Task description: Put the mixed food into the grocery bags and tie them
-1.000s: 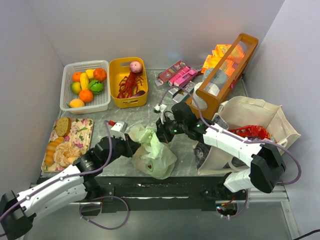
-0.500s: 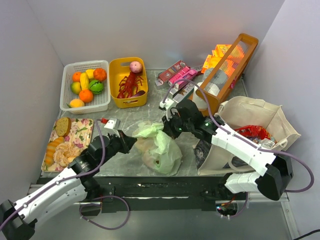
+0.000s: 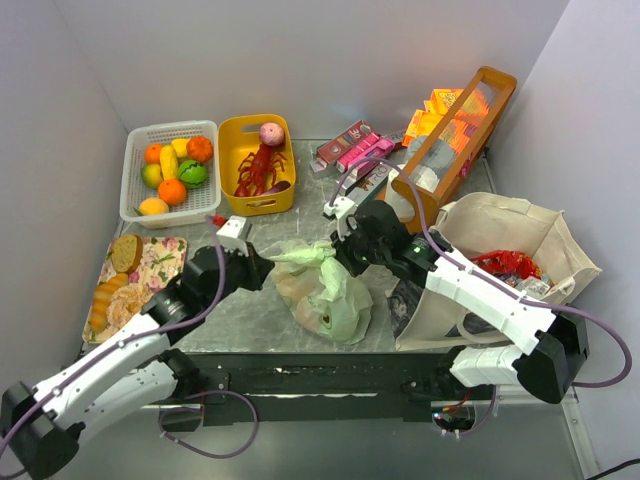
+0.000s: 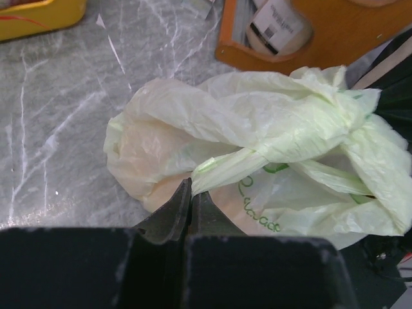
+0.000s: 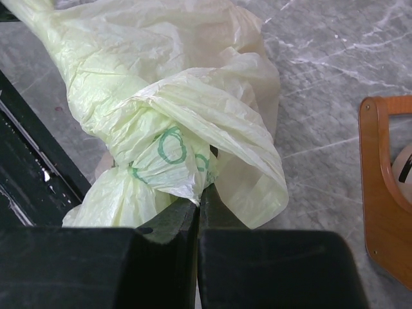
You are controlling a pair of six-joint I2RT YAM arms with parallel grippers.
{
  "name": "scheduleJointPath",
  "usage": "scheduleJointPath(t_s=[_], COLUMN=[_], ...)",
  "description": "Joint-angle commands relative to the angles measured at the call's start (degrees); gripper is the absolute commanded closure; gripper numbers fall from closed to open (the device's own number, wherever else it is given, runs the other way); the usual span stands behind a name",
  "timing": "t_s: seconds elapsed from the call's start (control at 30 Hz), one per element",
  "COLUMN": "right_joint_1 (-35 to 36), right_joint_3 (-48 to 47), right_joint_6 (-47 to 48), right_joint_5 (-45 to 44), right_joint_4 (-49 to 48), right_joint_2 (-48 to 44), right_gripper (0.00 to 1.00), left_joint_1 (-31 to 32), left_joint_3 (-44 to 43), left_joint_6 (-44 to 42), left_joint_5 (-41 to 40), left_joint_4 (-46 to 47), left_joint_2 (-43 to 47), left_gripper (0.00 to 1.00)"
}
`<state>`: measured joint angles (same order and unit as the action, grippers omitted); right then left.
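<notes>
**OP:** Effector status?

**ARM:** L gripper: jaws pressed together, pinching a twisted strand of the thin, crinkly pale green plastic bag. R gripper: jaws pressed together too, nipping a fold of film just under the knot.

**OP:** Bag loc.?

**ARM:** On the grey marbled table, between my two arms and near the front edge. It bulges w/ contents, but I can't ID the items through the film. The beige canvas tote stands open to my right, not tied.

**OP:** Current step?

**ARM:** Est.: cinching the knot. My grips sit on opposite sides of it.

**OP:** Failure modes?

**ARM:**
1. Tear. Cause: film is thin and each pinch area is small, so excess pull may split the strand at the jaws.
2. Slip. Cause: slick plastic held by the tips only. A strand pulls free and the knot stays loose.
3. Drag. Cause: uneven pull L vs. R. The light bag slides toward the front edge and may drop off.
4. Collision. Cause: my R arm works close to the tote and the tall brown wooden crate, so a wide swing may knock either one.
</notes>
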<state>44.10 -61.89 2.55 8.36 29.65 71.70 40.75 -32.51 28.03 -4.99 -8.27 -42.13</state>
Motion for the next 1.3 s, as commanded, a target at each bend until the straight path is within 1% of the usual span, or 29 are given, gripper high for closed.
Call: scheduleJointPath(t_s=[0.0, 0.03, 0.07, 0.2, 0.3, 0.47, 0.5, 0.53, 0.57, 0.6, 0.63, 0.67, 0.73, 0.83, 0.87, 0.9, 0.93, 0.97, 1.03, 1.13, 1.2, 1.27], right_joint_1=[0.28, 0.29, 0.2, 0.38, 0.2, 0.29, 0.29, 0.38, 0.99, 1.25, 1.52, 1.87, 2.4, 2.84, 2.92, 2.84, 2.92, 2.93, 2.93, 2.84, 2.75, 2.58], right_joint_3=[-0.25, -0.42, -0.51, -0.43, 0.36, 1.33, 1.33, 1.33, 1.24, 1.16, 1.07, 1.07, 0.98, 0.63, 0.54, 0.45, 0.28, 0.02, -0.25, 0.54, 0.89, 0.54], right_joint_6=[-1.93, -2.02, -1.93, -0.26, 0.44, 0.27, 0.01, -0.17, -0.78, -0.88, -1.05, -1.23, -1.32, -1.14, -0.97, -0.96, -0.88, -0.62, -0.44, 0.53, 1.58, 3.16], right_joint_5=[-3.6, -6.05, -7.29, -11.61, -11.96, -9.51, -8.63, -7.23, -6.87, -6.61, -5.56, -5.29, -3.71, -2.22, -1.95, -1.86, -1.6, -0.98, 0.42, 5.95, 10.26, 13.59], right_joint_4=[-1.17, -0.82, -0.21, 1.81, 2.26, 1.2, 1.03, 0.68, 0.06, -0.38, -0.56, -0.99, -1.96, -2.58, -2.75, -2.75, -2.75, -2.67, -2.66, -3.8, -3.9, -3.37], right_joint_2=[-1.57, -1.48, -1.13, -1.74, -3.49, -5.34, -5.34, -5.26, -5.17, -4.91, -4.73, -4.38, -3.77, -2.62, -2.53, -2.36, -2.27, -2.18, -2.7, -3.76, -4.2, -3.94], right_gripper=[1.0, 1.0, 1.0, 1.0, 1.0, 1.0, 1.0, 1.0, 1.0, 1.0, 1.0, 1.0, 1.0, 1.0, 1.0, 1.0, 1.0, 1.0, 1.0, 1.0, 1.0, 1.0], left_joint_1=[-0.76, -0.85, -1.02, -3.13, -4.45, -4.54, -4.54, -4.54, -4.54, -4.63, -4.54, -4.54, -4.54, -4.63, -4.63, -4.54, -4.63, -4.63, -4.46, -4.45, -4.54, -4.54], left_joint_3=[-3.96, -4.05, -4.14, -4.66, -5.28, -5.98, -6.51, -6.95, -8.6, -9.84, -11.07, -13.69, -15.91, -17.94, -18.37, -18.99, -19.95, -22.13, -23.47, -22.07, -22.68, -24.78], left_joint_6=[-3.25, -3.59, -3.68, -3.86, -4.21, -3.95, -4.12, -4.65, -5.0, -5.27, -5.88, -6.14, -7.89, -11.32, -11.85, -12.12, -11.78, -11.95, -13.78, -16.94, -18.62, -20.47], left_joint_5=[2.71, 2.01, 0.18, -2.21, -1.86, -1.25, -0.64, 1.54, 2.35, 3.14, 3.41, 3.15, 2.62, 8.84, 14.43, 16.84, 18.86, 23.06, 25.73, 27.92, 33.35, 36.62], left_joint_4=[-3.23, -3.85, -4.9, -9.29, -11.93, -11.42, -10.72, -10.28, -10.1, -10.44, -11.67, -12.11, -12.03, -8.0, -5.2, -4.65, -4.56, -5.17, -4.04, 1.67, 2.12, 0.46], left_joint_2=[-4.36, -4.1, -2.62, 0.9, 0.73, -0.14, -0.23, -0.41, -0.58, -0.67, -0.67, -0.33, 1.16, 1.7, 0.66, -1.18, -6.33, -9.08, -14.79, -17.1, -18.42, -21.4], left_gripper=[0.99, 0.99, 0.99, 0.99, 0.99, 0.99, 0.96, 0.88, 0.53, 0.4, 0.31, 0.23, 0.15, 0.06, 0.02, 0.01, 0.01, 0.04, 0.04, 0.04, 0.04, 0.04])
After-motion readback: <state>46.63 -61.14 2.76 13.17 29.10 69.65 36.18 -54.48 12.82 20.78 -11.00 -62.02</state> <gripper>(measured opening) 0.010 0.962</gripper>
